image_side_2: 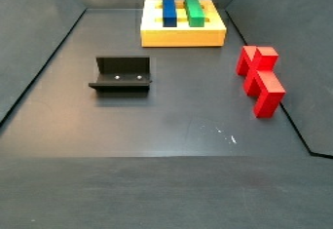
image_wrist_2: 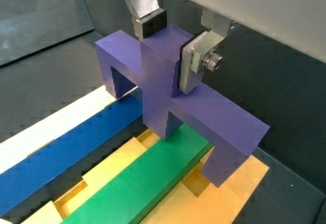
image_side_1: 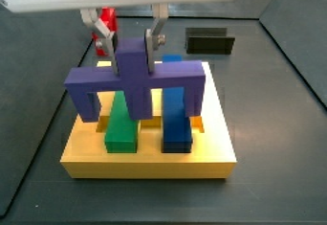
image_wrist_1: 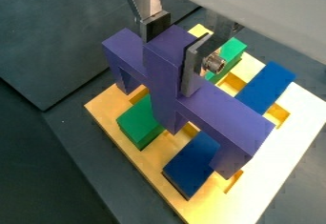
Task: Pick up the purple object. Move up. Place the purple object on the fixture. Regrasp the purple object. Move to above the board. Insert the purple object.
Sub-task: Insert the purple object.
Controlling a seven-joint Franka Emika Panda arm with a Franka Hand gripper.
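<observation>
Purple object (image_wrist_1: 173, 80) sat nearest — prongs down over the board (image_side_1: 147, 154), straddling its green bar (image_side_1: 119, 125) and blue bar (image_side_1: 177, 125) — the gripper (image_wrist_1: 176, 45) clamping its central stub, apparently for insertion.

Light falls on me from overhead, even and fairly bright; my gripper (image_wrist_1: 174, 45) shows sharp in both wrist views, its silver fingers (image_wrist_2: 195, 58) catching a pale sheen. The purple object (image_side_1: 134, 78) is evenly lit, with darker undersides beneath its crossbar and a soft shadow on the board (image_side_1: 147, 155). In a side view, a white band above is blown out. The floor (image_side_2: 169, 116) carries a dull grey glare and small bright specks. The fixture (image_side_2: 123, 75) reads dark but crisp.
</observation>
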